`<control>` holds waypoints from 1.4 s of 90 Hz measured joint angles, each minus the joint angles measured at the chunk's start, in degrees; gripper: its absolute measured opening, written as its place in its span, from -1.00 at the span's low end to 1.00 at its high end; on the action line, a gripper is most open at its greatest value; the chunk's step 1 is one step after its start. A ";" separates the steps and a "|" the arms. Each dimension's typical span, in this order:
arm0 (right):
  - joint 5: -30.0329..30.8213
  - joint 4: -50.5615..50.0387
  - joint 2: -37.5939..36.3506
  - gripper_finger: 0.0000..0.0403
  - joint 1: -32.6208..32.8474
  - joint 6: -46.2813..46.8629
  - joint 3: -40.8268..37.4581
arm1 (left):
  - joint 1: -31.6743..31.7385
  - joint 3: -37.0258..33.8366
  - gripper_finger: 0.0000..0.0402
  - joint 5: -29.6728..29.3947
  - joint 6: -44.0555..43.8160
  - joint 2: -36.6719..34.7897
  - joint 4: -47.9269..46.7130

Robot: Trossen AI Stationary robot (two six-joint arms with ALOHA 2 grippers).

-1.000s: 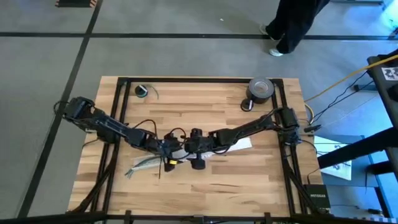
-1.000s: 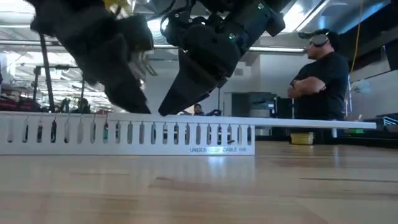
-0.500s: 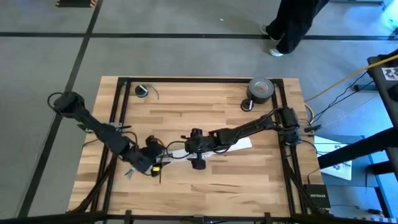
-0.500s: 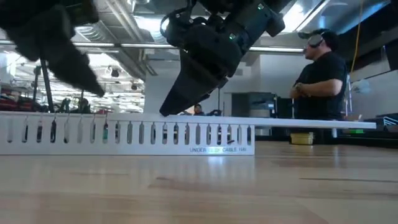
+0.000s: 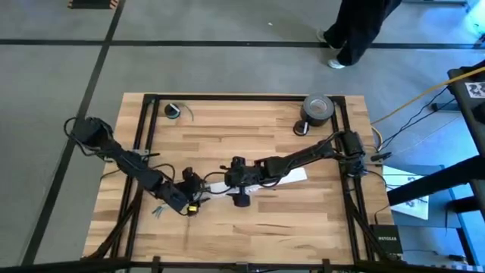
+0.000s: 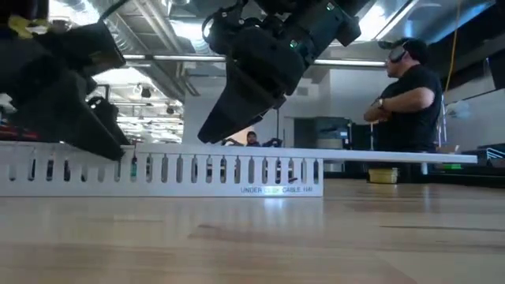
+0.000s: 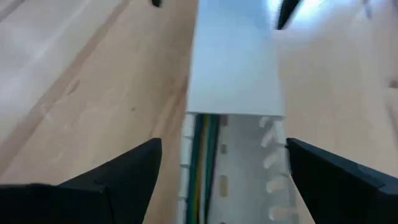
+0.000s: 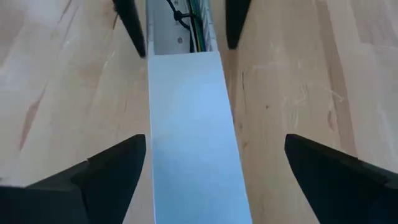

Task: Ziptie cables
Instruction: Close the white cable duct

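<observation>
The cables (image 7: 204, 163), thin green and yellow wires, lie inside a long white slotted duct (image 5: 261, 180) that rests flat on the table. A white cover (image 8: 189, 124) closes the duct's right part. In the right wrist view a thin black strip (image 8: 178, 15), the ziptie as far as I can tell, crosses the wires (image 8: 198, 25). My left gripper (image 7: 224, 180) is open at the duct's left part, a finger on either side, apart from it. My right gripper (image 8: 217, 180) is open over the covered part, also straddling it. The two grippers (image 5: 189, 203) (image 5: 223, 186) face each other.
A grey tape roll (image 5: 318, 108) sits at the far right corner and a small dark roll (image 5: 173, 111) at the far left. Black frame rails (image 5: 148, 129) run along the table's edges. People stand beyond the table (image 5: 356, 30) (image 6: 410, 99). Bare wood lies near the front edge.
My left gripper has gone along the duct from beside my right gripper toward the table's left edge, then dropped lower over the duct's left part. My right gripper has stayed almost still.
</observation>
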 joint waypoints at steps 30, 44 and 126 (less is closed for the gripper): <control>-3.02 2.49 1.16 0.85 0.00 -0.30 -0.13 | 0.62 0.00 0.35 1.16 0.26 0.02 -0.09; -3.22 3.80 1.42 0.85 0.00 -0.30 -0.15 | 0.64 0.00 0.22 1.10 0.93 0.02 -0.09; -7.10 4.99 1.44 0.85 0.00 -0.32 -0.13 | 4.15 0.00 0.18 2.96 -1.81 0.02 0.15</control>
